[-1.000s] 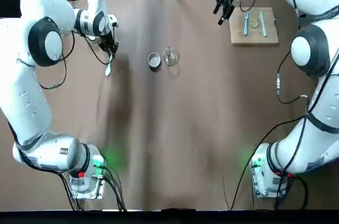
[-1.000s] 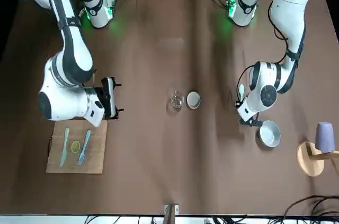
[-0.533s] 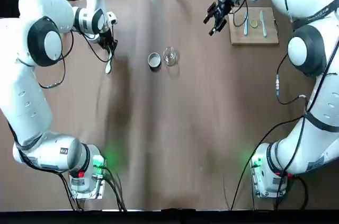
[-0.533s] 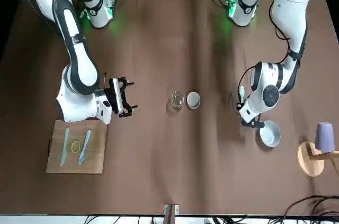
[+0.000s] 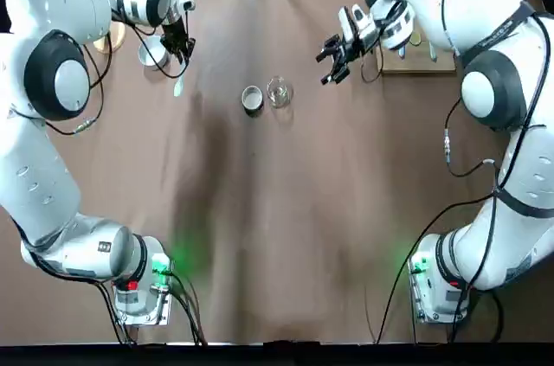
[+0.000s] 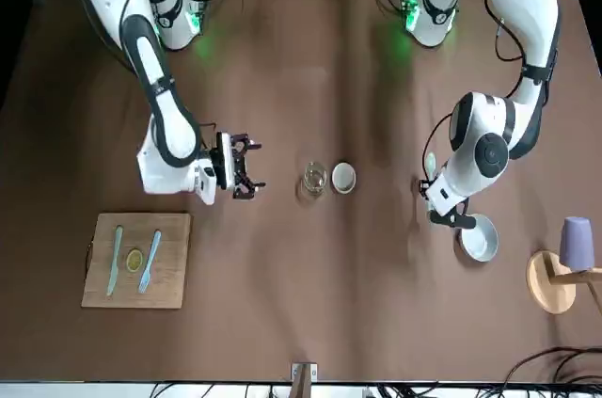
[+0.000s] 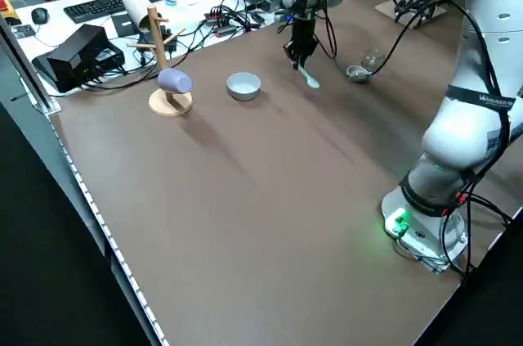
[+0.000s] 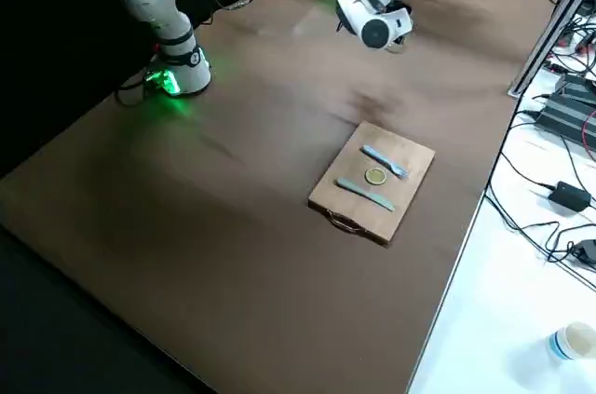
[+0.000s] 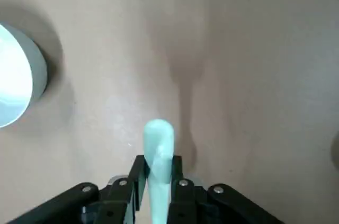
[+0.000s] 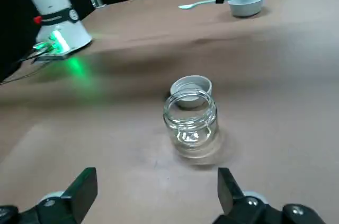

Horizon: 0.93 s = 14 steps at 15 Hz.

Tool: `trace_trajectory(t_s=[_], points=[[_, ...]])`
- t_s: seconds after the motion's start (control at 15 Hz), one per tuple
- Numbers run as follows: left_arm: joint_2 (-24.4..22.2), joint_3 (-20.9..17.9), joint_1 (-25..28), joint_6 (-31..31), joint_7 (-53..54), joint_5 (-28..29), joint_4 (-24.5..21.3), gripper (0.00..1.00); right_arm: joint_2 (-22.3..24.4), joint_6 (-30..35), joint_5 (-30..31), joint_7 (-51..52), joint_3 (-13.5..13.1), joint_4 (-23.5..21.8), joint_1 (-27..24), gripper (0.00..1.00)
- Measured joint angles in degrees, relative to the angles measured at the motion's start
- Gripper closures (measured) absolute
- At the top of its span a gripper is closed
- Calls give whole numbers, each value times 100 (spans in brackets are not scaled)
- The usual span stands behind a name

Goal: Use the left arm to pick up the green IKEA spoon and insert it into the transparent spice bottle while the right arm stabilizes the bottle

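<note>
Spoon: green IKEA spoon (image 9: 158,150) pinched by left end effector (image 5: 179,54), lifted above the surface beside white bowl (image 5: 152,52).
Bottle: transparent spice bottle (image 10: 190,123) upright mid-surface, touching metal cup (image 5: 252,99).
Right end effector (image 5: 333,53): spread wide, empty, near bottle.

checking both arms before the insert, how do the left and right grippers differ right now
The left gripper has its jaws shut on the green spoon; the right gripper is open and empty. The left sits near the white bowl, away from the spice bottle; the right faces the bottle, not touching. Both are off the table.
</note>
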State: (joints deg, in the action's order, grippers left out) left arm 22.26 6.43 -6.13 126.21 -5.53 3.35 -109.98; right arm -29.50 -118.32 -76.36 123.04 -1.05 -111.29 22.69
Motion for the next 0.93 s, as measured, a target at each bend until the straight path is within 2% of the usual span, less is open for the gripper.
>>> trace_trajectory(t_s=[0.2,0.47,0.8,0.93], points=[[-2,153,-6,-173,0,5,166,77,-149,-248,-1104,808,-1,-319,215,0],[0,212,-3,-179,8,6,198,77,-612,-252,-2287,1607,-3,-369,414,0],[0,259,21,-309,69,1,357,77,-807,-335,-2737,1914,-4,-329,525,0],[0,283,47,-468,196,-211,498,77,-816,-492,-2893,1970,-4,-293,616,0]])
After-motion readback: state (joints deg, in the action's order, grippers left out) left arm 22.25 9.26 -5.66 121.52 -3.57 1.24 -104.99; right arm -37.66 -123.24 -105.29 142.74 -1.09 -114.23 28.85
